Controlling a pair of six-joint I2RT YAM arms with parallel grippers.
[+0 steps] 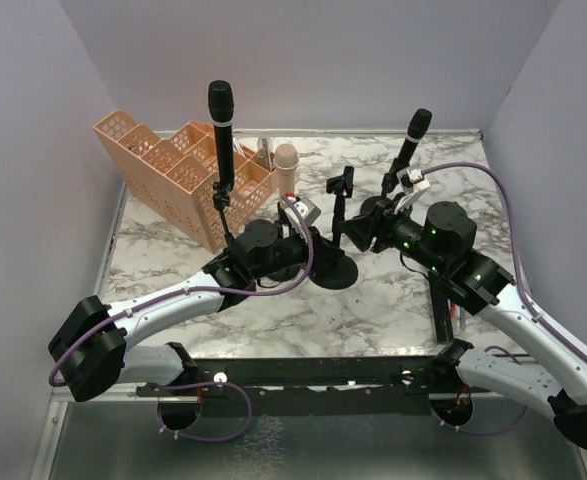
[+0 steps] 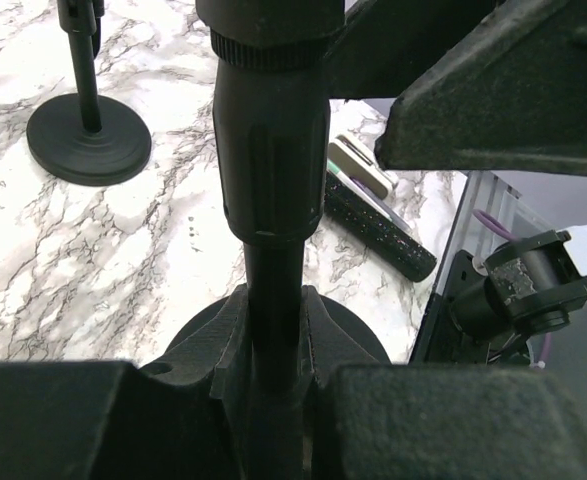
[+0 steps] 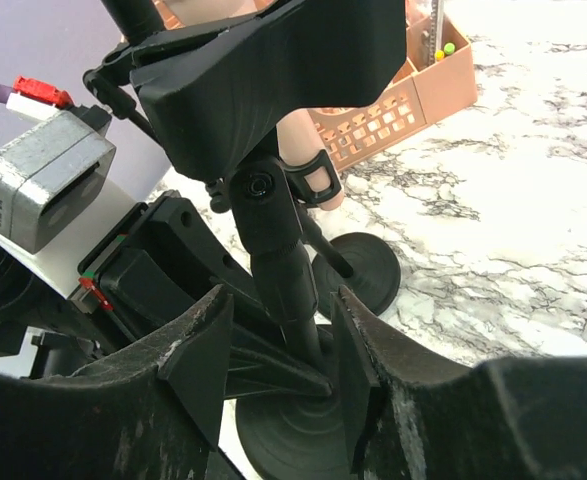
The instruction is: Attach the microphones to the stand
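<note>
My left pincer point(image 2: 273, 345) clamps the empty stand point(image 2: 273, 270) by its pole, steadying it, I judge; right pincer point(image 3: 281, 345) gapes astride the empty stand point(image 3: 285, 262).

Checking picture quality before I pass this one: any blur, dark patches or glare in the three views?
Top view: even light, sharp, only soft shadows on the table. Left wrist: the left fingers and the pole they grip sit close, dark and soft; the table behind is sharp. Right wrist: the right fingers are dark and blurred, the basket beyond is in focus. No strong glare.
</note>
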